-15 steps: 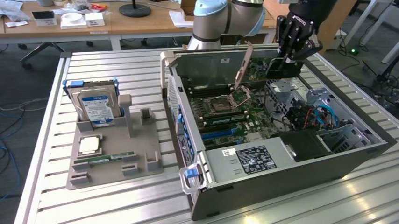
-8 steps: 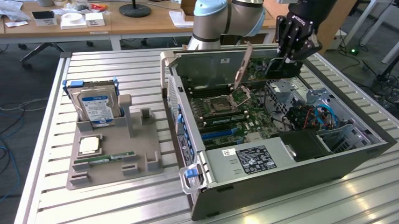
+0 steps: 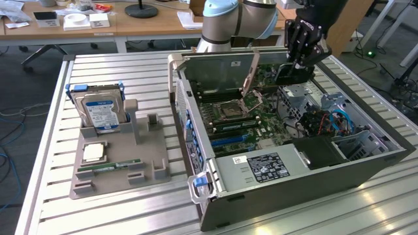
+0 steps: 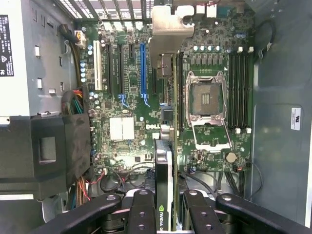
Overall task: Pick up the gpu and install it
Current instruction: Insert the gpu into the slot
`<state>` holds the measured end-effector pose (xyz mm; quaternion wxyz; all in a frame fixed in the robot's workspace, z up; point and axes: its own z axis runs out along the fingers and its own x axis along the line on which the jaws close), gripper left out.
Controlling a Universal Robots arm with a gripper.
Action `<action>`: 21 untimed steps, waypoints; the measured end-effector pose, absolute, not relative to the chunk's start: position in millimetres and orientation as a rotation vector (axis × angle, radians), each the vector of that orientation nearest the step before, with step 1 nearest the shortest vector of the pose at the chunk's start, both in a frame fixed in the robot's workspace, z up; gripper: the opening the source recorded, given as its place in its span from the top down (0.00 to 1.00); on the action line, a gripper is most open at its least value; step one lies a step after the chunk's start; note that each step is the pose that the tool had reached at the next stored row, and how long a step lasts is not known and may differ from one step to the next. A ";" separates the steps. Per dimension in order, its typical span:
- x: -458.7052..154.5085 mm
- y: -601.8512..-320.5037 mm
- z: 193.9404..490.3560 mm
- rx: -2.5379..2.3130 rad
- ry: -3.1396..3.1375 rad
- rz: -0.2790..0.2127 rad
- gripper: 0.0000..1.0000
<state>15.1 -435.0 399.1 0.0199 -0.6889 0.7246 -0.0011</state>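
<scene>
My gripper (image 3: 297,63) was clenched on the gpu (image 3: 292,74), holding it edge-down over the open computer case (image 3: 294,196), upper right of the exterior view. Beneath lay the motherboard (image 4: 126,109). The raised socket cover (image 3: 251,73) stood just toward the exterior view's left, with cables (image 3: 320,122) nearby.

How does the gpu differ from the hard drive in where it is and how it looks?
The gpu is dark and hangs in the claw over the open computer case; the hard drive is silver with a blue-white label and stands in the grey holder beside the case. The gpu is gripped; the hard drive is untouched. Both are on edge, not flat.
</scene>
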 end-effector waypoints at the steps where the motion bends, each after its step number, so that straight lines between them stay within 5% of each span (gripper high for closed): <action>1: 15.1 -435.0 399.1 -2.137 2.248 -0.004 0.73; 21: 14.1 -434.3 394.6 -2.137 2.248 -0.004 0.73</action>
